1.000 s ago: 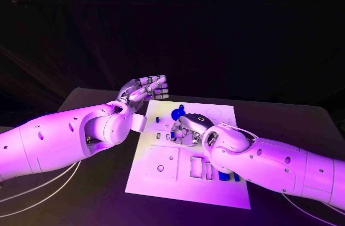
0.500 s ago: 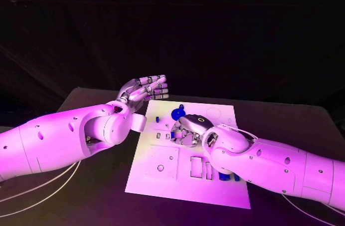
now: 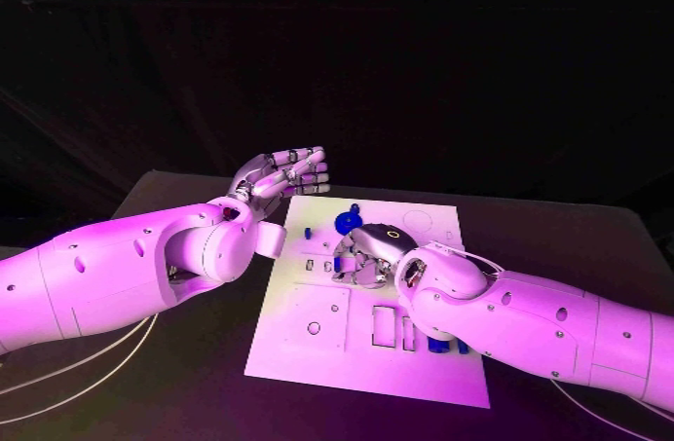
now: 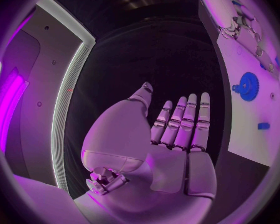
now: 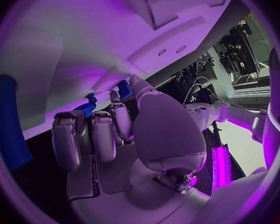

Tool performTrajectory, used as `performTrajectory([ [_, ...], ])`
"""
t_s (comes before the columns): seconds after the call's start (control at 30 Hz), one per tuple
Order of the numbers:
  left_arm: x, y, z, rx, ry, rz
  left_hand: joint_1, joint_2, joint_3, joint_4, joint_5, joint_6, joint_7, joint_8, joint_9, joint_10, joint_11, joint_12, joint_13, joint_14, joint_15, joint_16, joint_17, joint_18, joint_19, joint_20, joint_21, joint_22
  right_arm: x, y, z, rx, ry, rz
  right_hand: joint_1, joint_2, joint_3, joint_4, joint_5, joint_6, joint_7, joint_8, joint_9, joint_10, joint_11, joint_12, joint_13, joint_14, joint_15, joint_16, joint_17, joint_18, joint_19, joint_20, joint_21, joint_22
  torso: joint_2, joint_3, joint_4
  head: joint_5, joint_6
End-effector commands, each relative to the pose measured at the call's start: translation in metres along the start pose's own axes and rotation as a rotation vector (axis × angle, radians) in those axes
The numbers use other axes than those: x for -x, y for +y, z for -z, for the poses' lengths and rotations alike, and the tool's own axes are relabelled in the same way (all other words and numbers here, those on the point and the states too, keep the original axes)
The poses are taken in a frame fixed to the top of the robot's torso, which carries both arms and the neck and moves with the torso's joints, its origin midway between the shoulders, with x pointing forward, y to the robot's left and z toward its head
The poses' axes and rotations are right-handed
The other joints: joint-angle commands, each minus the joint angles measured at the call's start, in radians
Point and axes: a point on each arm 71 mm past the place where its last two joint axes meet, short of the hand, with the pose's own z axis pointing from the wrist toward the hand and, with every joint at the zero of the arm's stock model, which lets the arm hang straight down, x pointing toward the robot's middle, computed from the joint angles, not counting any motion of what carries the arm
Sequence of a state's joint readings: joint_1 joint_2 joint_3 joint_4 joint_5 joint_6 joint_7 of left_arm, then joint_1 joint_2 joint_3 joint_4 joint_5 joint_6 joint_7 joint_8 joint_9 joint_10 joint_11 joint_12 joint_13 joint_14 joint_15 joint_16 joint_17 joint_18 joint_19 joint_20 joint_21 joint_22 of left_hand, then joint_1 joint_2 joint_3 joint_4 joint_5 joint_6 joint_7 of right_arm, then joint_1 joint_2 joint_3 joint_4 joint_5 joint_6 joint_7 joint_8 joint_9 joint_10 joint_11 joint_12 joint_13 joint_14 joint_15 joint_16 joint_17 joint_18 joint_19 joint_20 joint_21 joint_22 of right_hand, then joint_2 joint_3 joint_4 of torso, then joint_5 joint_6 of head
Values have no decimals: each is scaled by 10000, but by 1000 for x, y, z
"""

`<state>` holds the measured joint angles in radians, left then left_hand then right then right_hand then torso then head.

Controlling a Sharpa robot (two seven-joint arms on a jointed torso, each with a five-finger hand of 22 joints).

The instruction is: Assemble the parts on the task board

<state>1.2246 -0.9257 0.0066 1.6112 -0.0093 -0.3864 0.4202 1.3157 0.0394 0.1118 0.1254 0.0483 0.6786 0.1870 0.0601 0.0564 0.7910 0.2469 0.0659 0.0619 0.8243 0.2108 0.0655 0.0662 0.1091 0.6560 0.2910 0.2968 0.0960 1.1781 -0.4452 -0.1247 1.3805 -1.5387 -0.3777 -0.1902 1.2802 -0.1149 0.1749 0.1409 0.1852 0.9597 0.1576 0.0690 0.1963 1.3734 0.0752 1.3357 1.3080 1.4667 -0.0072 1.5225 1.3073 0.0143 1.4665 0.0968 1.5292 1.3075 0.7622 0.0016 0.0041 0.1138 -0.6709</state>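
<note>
Black table (image 3: 168,363) bears white task board (image 3: 317,353); blue gear (image 3: 347,223) lies flat.

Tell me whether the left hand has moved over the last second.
No. The left hand hovers at the same spot by the task board's far left corner.

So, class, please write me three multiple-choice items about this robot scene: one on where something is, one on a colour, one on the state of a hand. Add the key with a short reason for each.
1. Where is the right hand?
A. Over the task board
B. Off the table's far edge
C. Beside the left elbow

2. What colour is the gear lying on the board?
A. Red
B. Blue
C. Yellow

3. How is the left hand?
A. Gripping a gear
B. Pressing on the board
C. Raised, fingers straight, holding nothing

Key: 1 A, the head view shows it down on the white plate's middle; 2 B, the left wrist view shows a blue toothed wheel; 3 C, its palm is bare and lifted beside the board.
</note>
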Motion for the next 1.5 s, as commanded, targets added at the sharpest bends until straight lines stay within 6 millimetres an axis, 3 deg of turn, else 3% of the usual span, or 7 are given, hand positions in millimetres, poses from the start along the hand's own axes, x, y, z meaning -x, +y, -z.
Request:
performTrajectory([
  [0.03,-2,-1,0,-65,198,91,-57,27,-34,-19,28,1,1044,-26,7,3,-12,-8,7,42,-3,27,12,-55,-35,-5,15,-14,1,1,0,28,-174,-35,-5,-138,-125,24,-191,-198,45,-59,-39,-140,24,-127,473,836,96,-61,1819,-3,688,106,-100,2300,-1,-3,0,-12,5],
  [0.3,0,0,0,5,244,88,-52,33,-48,-66,29,336,1012,27,39,344,-52,52,35,288,-64,125,44,23,114,-17,112,12,8,3,9,320,-864,-248,131,-539,-899,594,30,-1466,246,-59,-339,-259,207,-163,377,873,253,44,1985,31,603,267,-242,2225,-30,-5,7,-26,5],
  [0.6,7,7,-5,518,1189,-1005,245,183,193,-315,58,3184,80,699,262,3417,-1178,1083,356,3931,-1343,1632,746,784,2857,-710,1815,683,51,-13,41,604,-1401,-2001,674,-347,-1592,1434,189,-909,78,300,-351,-663,85,-497,-7,682,175,-401,1413,277,-5,228,-1217,1667,-202,-49,13,-82,35],
  [0.8,11,17,-7,1656,2070,-2396,264,-151,277,-404,49,3960,-493,878,376,4940,-1851,1595,678,6514,-2135,3235,1823,772,4473,-1598,3131,1310,81,-41,69,80,-1180,-4327,1010,88,-1533,1101,288,-311,-80,526,-333,-2782,-70,-3049,-2277,-585,28,-3664,-1998,1156,-2506,81,-5528,-860,-394,-72,-23,-2,-15],
  [0.9,14,24,-6,2796,2823,-3813,-270,-442,-95,-74,20,4368,-850,1003,613,5706,-2201,2526,1494,6969,-2451,7303,5764,731,5174,-2150,4414,2092,94,-57,86,-344,-1044,-5550,1171,271,-1534,942,402,-233,-110,515,-412,-3842,-34,-5538,-4604,-1656,38,-8057,-5613,1693,-4150,103,-9361,-3325,-496,-56,-37,3,-12],
  [1.2,12,35,-10,5325,3699,-8644,-1018,-338,-797,923,54,4539,-1111,1908,1687,5236,-2510,5950,4621,6533,-2743,10785,9584,-412,7832,-2617,10639,10696,116,-90,115,-1095,-1526,-6633,1307,370,-1607,877,453,-72,24,448,-566,-3288,63,-7812,-7277,-1563,222,-10936,-6592,1695,-4023,319,-11282,-5026,-678,-19,-63,-32,-145],
  [1.5,-4,45,-22,7203,3640,-10799,-1302,-348,-1479,1634,25,3830,-1252,3227,3206,4785,-2565,9035,7778,6369,-2835,10962,10065,-858,8668,-2687,12214,13517,123,-105,123,-1538,-1919,-6659,1343,374,-1639,818,511,-24,63,449,-600,-3180,90,-7987,-7660,-1413,251,-11351,-6606,1685,-3871,327,-11529,-5296,-695,31,-96,-66,-174],
])
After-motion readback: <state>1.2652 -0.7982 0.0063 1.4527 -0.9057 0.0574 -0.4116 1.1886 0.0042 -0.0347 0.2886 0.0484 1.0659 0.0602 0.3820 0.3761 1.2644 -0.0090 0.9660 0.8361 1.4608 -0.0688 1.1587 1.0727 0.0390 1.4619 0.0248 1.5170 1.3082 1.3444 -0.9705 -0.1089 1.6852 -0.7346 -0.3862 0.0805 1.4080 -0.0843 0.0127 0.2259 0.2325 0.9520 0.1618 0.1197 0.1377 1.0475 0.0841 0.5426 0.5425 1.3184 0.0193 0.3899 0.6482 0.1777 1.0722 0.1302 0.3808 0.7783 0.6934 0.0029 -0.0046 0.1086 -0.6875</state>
